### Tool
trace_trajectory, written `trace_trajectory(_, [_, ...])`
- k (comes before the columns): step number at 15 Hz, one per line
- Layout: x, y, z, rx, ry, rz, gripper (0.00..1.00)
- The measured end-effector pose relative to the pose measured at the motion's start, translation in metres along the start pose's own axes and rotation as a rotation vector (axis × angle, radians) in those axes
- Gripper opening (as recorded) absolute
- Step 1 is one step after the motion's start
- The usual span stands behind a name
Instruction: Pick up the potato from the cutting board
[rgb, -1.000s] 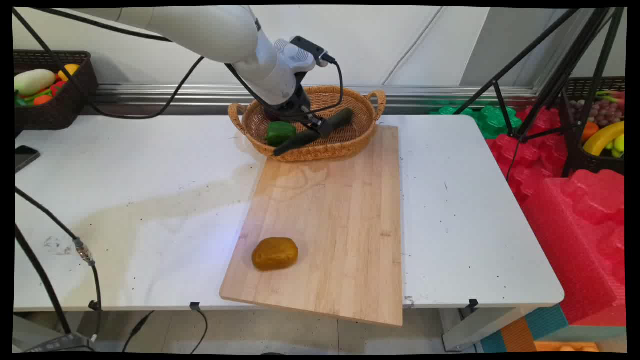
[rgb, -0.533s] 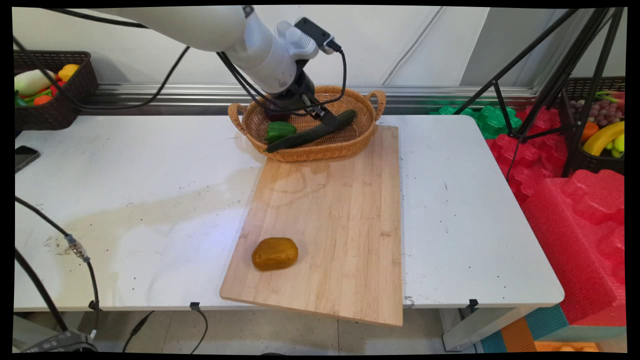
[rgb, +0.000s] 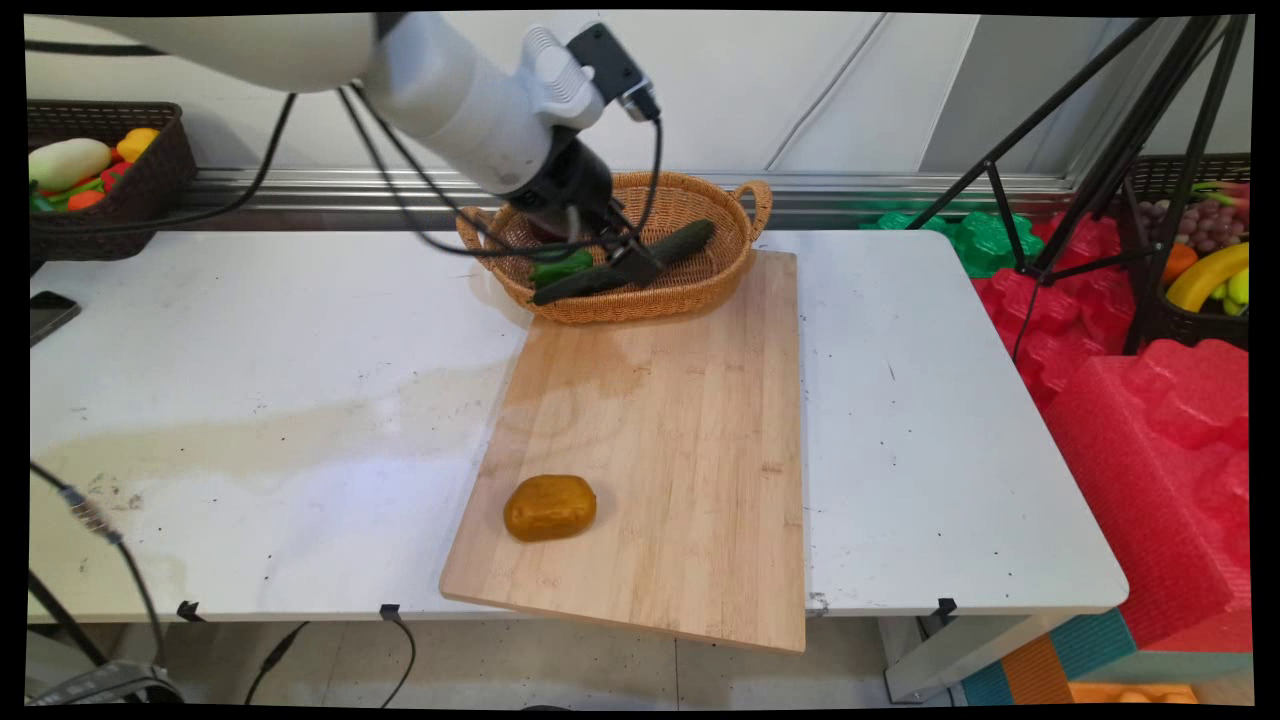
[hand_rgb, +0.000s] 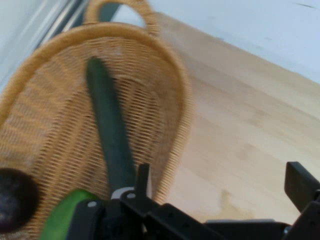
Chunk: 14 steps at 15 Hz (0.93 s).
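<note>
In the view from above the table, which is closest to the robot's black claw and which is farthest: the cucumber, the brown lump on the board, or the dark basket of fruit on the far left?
From the gripper:
1. Cucumber, in the wicker basket, right at the gripper.
2. Brown lump, on the cutting board's near left part.
3. Dark basket, at the far left by the wall.

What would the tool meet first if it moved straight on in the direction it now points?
Probably the cutting board by the basket's near rim: it lies ahead of the tool, almost in line with it. Behind it comes the table top. Depth is unclear, but there is no contact yet.
</note>
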Motion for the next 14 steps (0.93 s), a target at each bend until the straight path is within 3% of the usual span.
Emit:
trace_trajectory(4, [-0.03, 0.02, -0.035, -0.095, -0.007, 0.096, 1.0])
trace_trajectory(8, [-0.065, 0.039, -0.064, -0.186, -0.047, 0.167, 1.0])
trace_trajectory(14, [-0.1, 0.055, -0.074, -0.255, -0.1, 0.242, 1.0])
